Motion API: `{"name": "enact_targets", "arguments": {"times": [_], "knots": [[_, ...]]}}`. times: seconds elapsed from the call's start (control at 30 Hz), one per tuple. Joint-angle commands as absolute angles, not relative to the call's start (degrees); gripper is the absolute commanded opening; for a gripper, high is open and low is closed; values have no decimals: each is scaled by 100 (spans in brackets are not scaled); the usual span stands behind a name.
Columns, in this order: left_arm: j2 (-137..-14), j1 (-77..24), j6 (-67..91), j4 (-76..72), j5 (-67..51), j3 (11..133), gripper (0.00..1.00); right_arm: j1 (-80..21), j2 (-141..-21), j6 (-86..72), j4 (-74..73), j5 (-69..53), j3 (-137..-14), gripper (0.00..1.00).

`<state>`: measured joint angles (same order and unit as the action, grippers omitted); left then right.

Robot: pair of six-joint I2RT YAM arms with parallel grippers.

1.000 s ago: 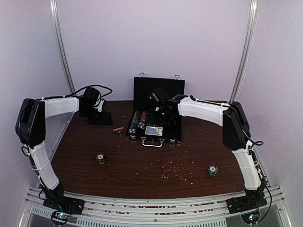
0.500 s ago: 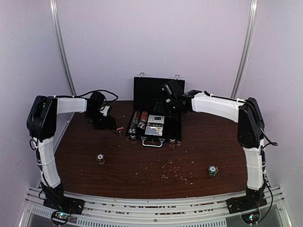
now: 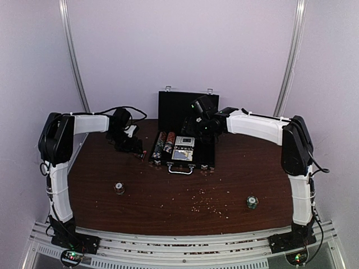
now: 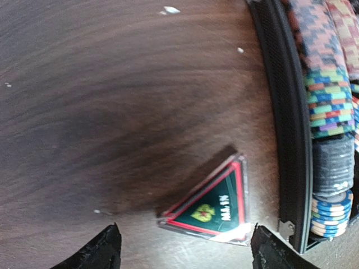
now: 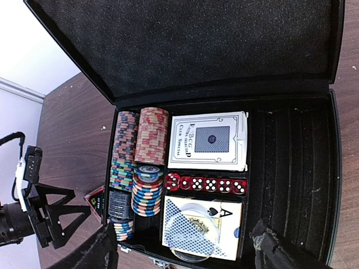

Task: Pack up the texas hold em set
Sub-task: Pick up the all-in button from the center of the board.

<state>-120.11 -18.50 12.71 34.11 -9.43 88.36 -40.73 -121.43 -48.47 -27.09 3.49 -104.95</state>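
Left tool wide, poised over triangular token beside open case, presumably to pack it; right tool wide above case.

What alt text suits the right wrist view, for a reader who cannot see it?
An open black rectangular case on a dark brown wooden table holds rows of striped poker chips, two card decks and a row of small red dice. The left gripper, jaws open, sits outside the case's left wall.

The table is dark grained wood; case lining matt black cloth; handle shiny metal.
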Motion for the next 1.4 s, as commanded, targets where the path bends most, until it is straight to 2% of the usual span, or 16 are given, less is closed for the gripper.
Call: {"name": "enact_targets", "arguments": {"times": [0.0,0.4,0.77,1.2,1.37], "knots": [[-12122,-2014,1204,3441,-905,8967,82,-4052,-12209,-4911,-2612,386,-10450,83],[-12271,-2155,1159,3489,-803,8990,82,-4052,-12143,-4965,-2495,353,-10241,82],[-12511,-2293,995,3683,239,9088,82,-4049,-12026,-4993,-2408,359,-9989,82],[-12592,-2328,976,3673,74,9064,67,-4051,-11991,-5024,-2329,360,-9864,82],[-12637,-2325,943,3674,160,9107,68,-4052,-12007,-5029,-2287,318,-9853,82]]}}
